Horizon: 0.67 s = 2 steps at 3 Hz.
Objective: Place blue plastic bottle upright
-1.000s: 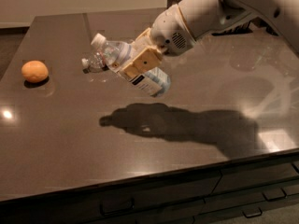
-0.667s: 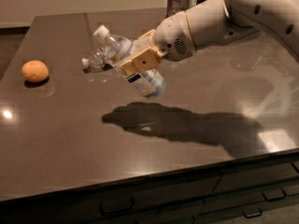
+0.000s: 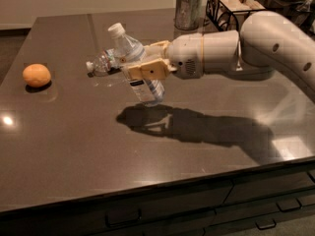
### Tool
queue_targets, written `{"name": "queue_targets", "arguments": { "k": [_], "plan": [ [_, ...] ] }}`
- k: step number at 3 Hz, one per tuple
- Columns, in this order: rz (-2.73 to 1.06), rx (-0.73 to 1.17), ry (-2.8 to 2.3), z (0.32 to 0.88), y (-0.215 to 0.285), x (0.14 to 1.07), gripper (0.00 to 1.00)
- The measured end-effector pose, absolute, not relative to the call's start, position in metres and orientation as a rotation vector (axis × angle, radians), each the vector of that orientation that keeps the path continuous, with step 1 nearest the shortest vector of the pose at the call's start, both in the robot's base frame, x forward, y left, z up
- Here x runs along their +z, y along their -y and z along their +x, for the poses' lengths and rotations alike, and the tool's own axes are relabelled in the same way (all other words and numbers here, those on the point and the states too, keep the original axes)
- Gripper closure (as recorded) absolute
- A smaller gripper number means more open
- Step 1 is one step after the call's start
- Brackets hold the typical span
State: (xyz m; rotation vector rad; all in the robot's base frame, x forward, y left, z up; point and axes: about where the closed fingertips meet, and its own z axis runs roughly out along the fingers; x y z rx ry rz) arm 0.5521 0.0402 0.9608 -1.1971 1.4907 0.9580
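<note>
The blue plastic bottle (image 3: 139,69) is clear with a pale blue-and-white label and a white cap. It is held above the dark table (image 3: 98,146), nearly upright, cap leaning up and to the left. My gripper (image 3: 145,64) is shut on its middle, with tan fingers (image 3: 147,71) across the label. The white arm reaches in from the right. Its shadow lies on the table below the bottle.
A smaller crinkled clear bottle (image 3: 101,63) lies on its side just behind and left of the held bottle. An orange (image 3: 36,75) sits at the left. A metal cup (image 3: 188,10) and a wire basket (image 3: 231,6) stand at the back right.
The arm has turned the held bottle from a strong tilt to nearly upright and shifted slightly. The small bottle and the orange have not moved.
</note>
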Motion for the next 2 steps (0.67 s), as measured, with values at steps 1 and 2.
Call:
{"name": "queue_targets", "arguments": {
  "k": [1,2],
  "plan": [
    [-1.127,0.999,-1.392,0.5603,-0.0372,0.9545,1.0],
    [-1.089,1.041,-1.292,0.5674,-0.0358,0.949,1.0]
  ]
}}
